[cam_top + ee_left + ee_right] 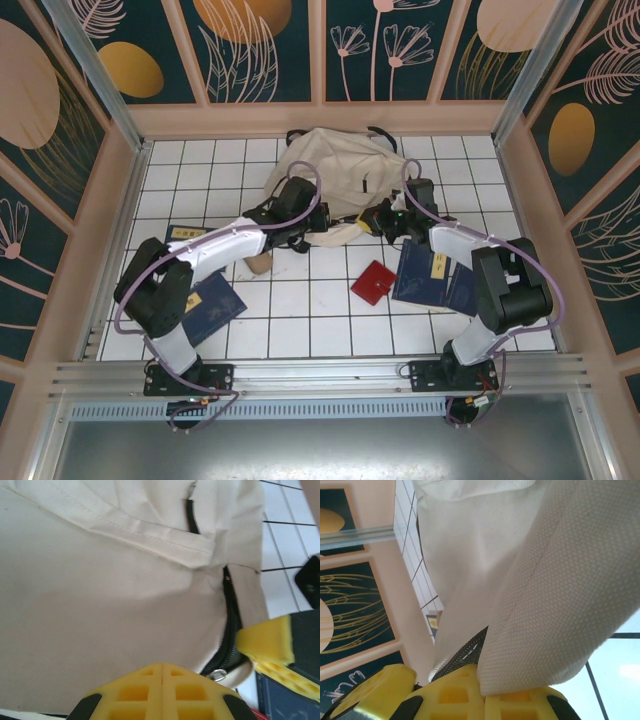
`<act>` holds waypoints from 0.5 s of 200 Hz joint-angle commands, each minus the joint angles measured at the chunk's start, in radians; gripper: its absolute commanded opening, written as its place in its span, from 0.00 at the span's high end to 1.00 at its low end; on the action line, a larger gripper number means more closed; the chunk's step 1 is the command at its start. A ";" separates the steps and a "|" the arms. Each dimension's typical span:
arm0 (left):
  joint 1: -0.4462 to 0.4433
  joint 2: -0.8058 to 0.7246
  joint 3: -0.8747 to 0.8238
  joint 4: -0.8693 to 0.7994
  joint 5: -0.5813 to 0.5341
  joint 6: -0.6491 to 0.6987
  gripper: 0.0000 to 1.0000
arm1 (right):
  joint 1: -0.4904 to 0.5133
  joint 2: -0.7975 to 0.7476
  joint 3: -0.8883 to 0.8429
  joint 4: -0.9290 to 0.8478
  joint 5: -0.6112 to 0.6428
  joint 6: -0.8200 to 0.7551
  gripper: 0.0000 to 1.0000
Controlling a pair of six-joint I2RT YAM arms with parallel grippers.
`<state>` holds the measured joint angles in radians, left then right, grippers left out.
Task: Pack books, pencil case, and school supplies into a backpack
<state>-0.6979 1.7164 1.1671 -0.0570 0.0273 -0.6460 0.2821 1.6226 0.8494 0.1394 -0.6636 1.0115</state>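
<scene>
The cream-beige backpack (pixel 335 170) lies at the back middle of the tiled floor. My left gripper (pixel 333 227) is at its near edge, and in the left wrist view its yellow fingers (pixel 162 672) are shut with nothing between them, just left of the dark zip and its metal slider (pixel 218 675). My right gripper (pixel 368 222) meets it there and is shut on a flap of the backpack (pixel 540 605) beside the zip (pixel 465 655). Navy books lie at the left (pixel 212 305), the far left (pixel 188 235) and the right (pixel 435 275). The red case (pixel 373 283) sits in the middle. The tan pencil case (pixel 260 265) peeks out from under my left arm.
Wooden walls with floral panels close in the floor on three sides. A metal rail (pixel 320 375) runs along the near edge by the arm bases. The right gripper's yellow finger (pixel 267 640) is close to the left one's fingers.
</scene>
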 commanded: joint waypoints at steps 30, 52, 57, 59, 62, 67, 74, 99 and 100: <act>0.085 -0.086 -0.083 0.075 0.029 -0.011 1.00 | -0.043 0.029 -0.001 -0.105 0.124 -0.072 0.76; 0.085 -0.095 -0.140 0.082 -0.002 -0.006 1.00 | -0.084 -0.057 -0.026 -0.142 0.157 -0.144 0.59; 0.086 -0.098 -0.151 0.083 -0.004 -0.003 1.00 | -0.088 -0.081 -0.026 -0.152 0.169 -0.169 0.55; 0.086 -0.098 -0.154 0.084 -0.004 -0.003 1.00 | -0.087 -0.092 -0.026 -0.158 0.175 -0.178 0.53; 0.085 -0.099 -0.161 0.086 -0.003 -0.001 1.00 | -0.088 -0.102 -0.023 -0.168 0.183 -0.190 0.51; 0.086 -0.101 -0.171 0.091 0.000 -0.001 1.00 | -0.088 -0.122 -0.016 -0.182 0.194 -0.207 0.49; 0.085 -0.105 -0.183 0.102 0.007 -0.001 1.00 | -0.086 -0.133 -0.003 -0.194 0.194 -0.222 0.47; 0.085 -0.106 -0.212 0.140 0.030 -0.005 1.00 | -0.056 -0.078 0.058 -0.166 0.116 -0.192 0.47; 0.086 -0.106 -0.214 0.141 0.031 -0.006 1.00 | -0.054 -0.073 0.062 -0.164 0.114 -0.189 0.47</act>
<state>-0.6106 1.6371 0.9874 0.0200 0.0509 -0.6491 0.1928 1.5253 0.8459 -0.0204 -0.5205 0.8509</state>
